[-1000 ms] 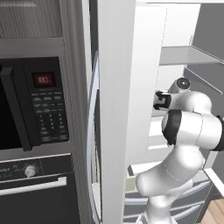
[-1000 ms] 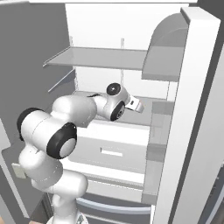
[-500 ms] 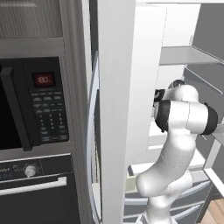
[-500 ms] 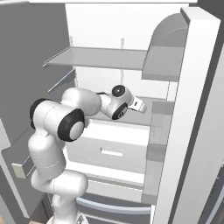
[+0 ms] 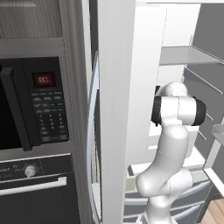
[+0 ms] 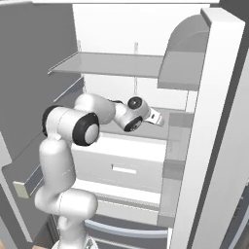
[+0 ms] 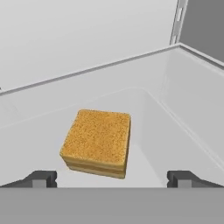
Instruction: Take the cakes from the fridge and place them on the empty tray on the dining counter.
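- The gripper [image 7: 112,178] has its jaws spread wide, nothing between them.
- The tan-brown square cake [image 7: 97,142] lies flat on the white fridge shelf [image 7: 175,127], just ahead of the fingertips [image 7: 41,178] and apart from them.
- In the right base view the arm reaches into the open fridge [image 6: 121,34], above a white drawer [image 6: 124,163].

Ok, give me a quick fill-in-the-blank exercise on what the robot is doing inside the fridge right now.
1. In the hand view, the cake lying on the fridge shelf is a tan-brown ____.
2. The gripper has its fingers ____.
3. The fingers are holding ____.
4. Beside the fridge sits a black ____.

Missing words: square; open; nothing; microwave
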Motion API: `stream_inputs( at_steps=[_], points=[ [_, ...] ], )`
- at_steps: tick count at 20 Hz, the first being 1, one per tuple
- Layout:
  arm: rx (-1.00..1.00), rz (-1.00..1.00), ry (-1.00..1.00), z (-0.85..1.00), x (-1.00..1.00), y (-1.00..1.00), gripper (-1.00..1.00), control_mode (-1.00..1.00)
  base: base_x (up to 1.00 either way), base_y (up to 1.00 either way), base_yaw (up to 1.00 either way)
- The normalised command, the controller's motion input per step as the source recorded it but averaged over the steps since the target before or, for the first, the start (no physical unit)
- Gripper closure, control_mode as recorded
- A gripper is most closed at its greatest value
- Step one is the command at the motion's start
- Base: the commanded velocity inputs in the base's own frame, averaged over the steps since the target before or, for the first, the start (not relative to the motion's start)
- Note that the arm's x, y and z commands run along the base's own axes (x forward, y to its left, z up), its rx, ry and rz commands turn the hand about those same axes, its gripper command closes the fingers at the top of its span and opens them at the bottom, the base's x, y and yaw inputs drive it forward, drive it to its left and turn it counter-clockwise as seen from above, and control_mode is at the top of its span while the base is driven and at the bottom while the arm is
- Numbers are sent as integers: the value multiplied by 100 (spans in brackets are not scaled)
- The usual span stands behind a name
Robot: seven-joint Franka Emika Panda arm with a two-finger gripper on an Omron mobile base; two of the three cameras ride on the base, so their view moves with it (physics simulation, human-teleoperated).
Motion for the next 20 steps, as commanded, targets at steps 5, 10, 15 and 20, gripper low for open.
stream_inputs(
  at_steps=[5, 10, 15, 20],
  points=[
    [0, 0, 0, -21, 33, -6, -100, -100, 0, 0, 0],
    [0, 0, 0, -4, 28, -2, -100, -100, 0, 0, 0],
    [0, 0, 0, -1, 17, 0, -100, -100, 0, 0, 0],
    [0, 0, 0, -31, 37, 0, -100, -100, 0, 0, 0]
  ],
)
